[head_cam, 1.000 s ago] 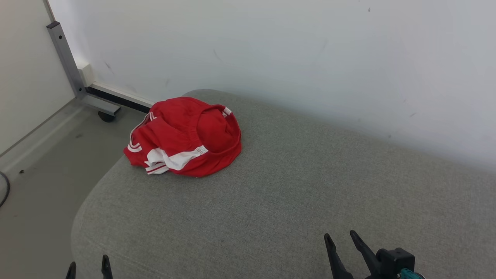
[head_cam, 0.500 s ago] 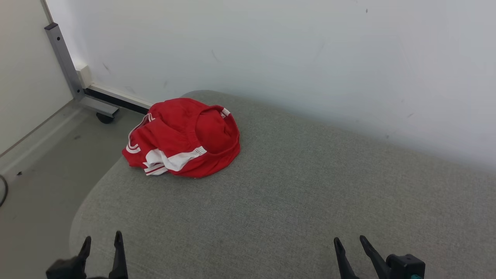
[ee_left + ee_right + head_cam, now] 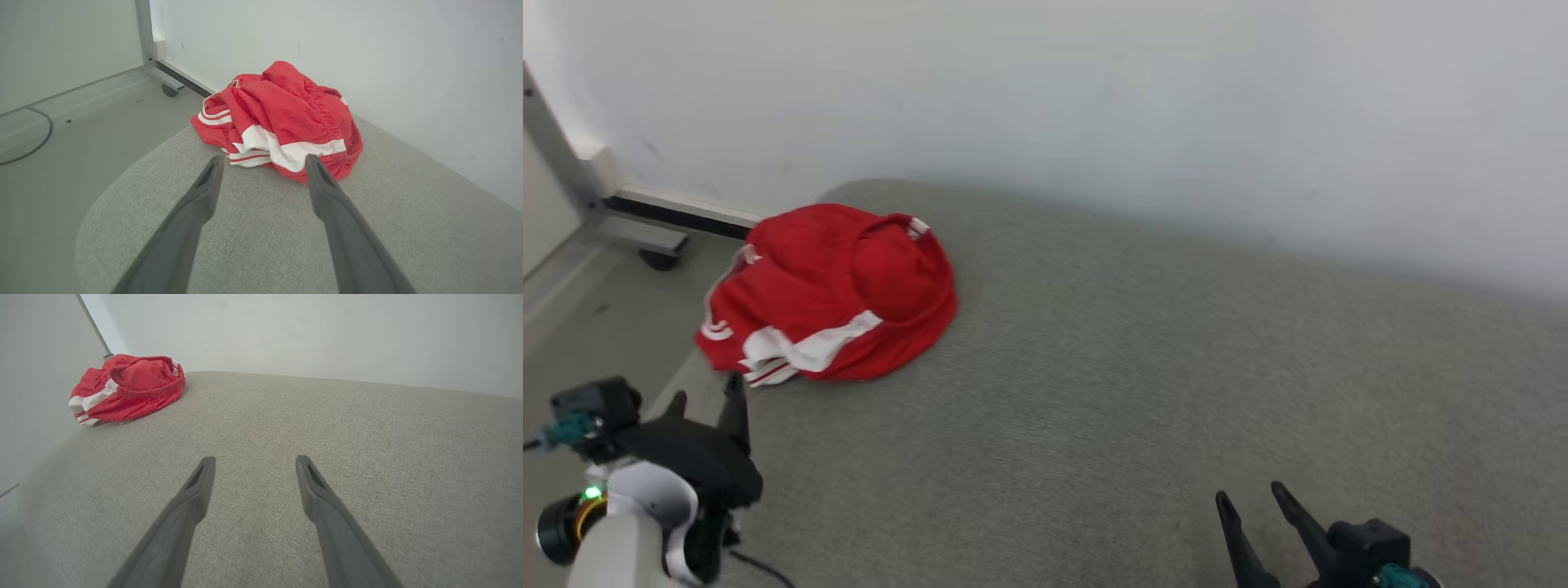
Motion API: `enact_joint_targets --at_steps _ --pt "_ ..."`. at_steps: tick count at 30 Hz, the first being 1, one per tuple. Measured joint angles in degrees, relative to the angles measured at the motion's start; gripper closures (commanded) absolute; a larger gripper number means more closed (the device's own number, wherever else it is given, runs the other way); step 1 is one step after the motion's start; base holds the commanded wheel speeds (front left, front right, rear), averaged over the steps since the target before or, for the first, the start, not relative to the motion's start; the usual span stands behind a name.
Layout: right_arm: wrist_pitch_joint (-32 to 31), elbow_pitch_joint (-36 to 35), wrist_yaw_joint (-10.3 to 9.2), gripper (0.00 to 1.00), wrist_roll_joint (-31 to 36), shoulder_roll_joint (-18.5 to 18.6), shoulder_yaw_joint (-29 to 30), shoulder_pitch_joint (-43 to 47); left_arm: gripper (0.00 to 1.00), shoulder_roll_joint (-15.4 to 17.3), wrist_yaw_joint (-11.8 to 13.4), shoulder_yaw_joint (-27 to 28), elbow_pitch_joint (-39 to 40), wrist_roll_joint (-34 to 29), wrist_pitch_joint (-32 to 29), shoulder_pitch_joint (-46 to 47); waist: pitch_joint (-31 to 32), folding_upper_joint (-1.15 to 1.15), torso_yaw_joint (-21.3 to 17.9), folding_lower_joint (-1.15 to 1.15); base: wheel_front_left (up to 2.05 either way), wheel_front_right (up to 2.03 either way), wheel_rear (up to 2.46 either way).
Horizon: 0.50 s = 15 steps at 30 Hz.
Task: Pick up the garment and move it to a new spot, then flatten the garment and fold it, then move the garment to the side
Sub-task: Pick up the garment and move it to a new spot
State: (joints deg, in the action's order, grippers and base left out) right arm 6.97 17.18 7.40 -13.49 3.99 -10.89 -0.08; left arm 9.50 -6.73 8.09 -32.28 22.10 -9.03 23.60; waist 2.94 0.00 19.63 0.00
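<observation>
Sitting crumpled near the far left corner of the grey cushion (image 3: 1135,367), the red garment (image 3: 825,302) is just ahead of the left gripper (image 3: 707,396), fingers spread, nothing in them. The right gripper (image 3: 1250,494) is spread empty too, well apart from it.

A grey woven upholstered surface (image 3: 1160,392) with a rounded corner is occupying the centre and lower right of the head view, its far edge running along the white wall (image 3: 1094,98). One crumpled red garment (image 3: 825,298) with white stripes is lying directly on it at upper left, close to the rounded corner, waistband opening facing upward.
</observation>
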Motion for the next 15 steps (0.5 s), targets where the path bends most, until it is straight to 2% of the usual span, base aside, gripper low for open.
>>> enact_joint_targets --at_steps 8,15 --pt "-4.15 -6.6 0.0 0.0 1.24 3.6 -1.56 -2.85 0.0 1.25 2.7 4.01 -4.6 4.49 -1.62 9.0 -5.32 0.0 -6.32 0.01 0.0 0.0 0.0" --pt "-6.82 -13.0 0.0 0.0 2.02 6.13 -0.53 -3.66 0.0 3.88 4.56 5.15 -8.18 5.12 -1.66 14.3 -12.09 0.01 -10.52 0.01 0.0 0.0 0.0"
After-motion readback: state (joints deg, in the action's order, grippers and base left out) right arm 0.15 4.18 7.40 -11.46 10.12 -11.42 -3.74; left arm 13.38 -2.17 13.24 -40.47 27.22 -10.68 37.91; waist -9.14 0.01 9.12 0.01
